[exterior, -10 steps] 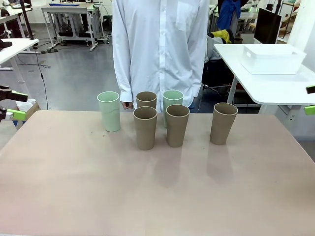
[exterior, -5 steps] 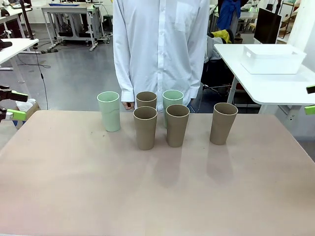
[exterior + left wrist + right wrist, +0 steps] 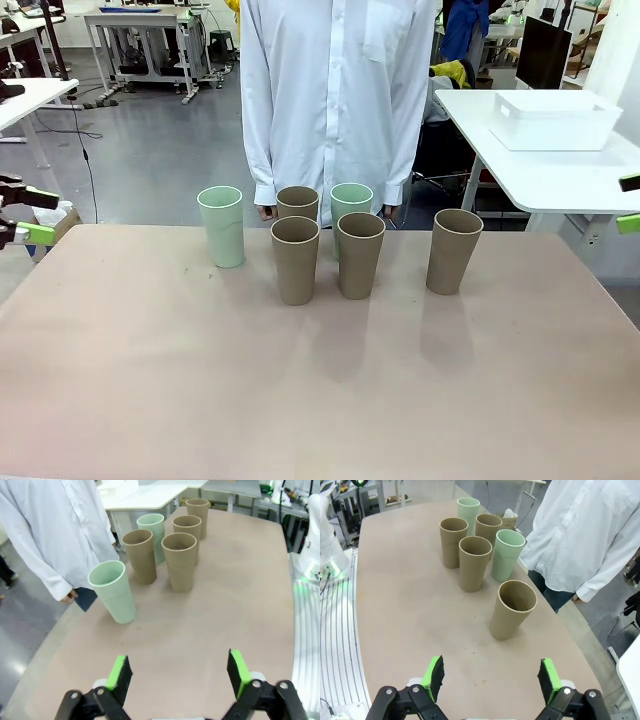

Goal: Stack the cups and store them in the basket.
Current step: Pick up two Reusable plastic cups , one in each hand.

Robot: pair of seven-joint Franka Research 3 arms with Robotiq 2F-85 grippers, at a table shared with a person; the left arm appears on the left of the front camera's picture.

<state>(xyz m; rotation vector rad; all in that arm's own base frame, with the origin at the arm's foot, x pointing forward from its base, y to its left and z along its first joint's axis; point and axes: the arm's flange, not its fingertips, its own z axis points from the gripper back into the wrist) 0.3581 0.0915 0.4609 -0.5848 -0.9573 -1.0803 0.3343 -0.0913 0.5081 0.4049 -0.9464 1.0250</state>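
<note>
Cups point(image 3: 295, 260) unstacked; basket point(image 3: 555, 125) on side table point(image 3: 560, 178)

6 cups stand upright and separate near the far edge of the main table point(image 3: 300, 400): 4 tan, 2 mint. White basket is well apart from them. Jaws spread wide, gripping nothing: left gripper point(image 3: 178, 672), right gripper point(image 3: 491, 674).

Four tan cups point(image 3: 296, 262), two mint cups point(image 3: 222, 228), all upright, unstacked; white basket point(image 3: 555, 122) apart, on side table point(image 3: 560, 182)
</note>
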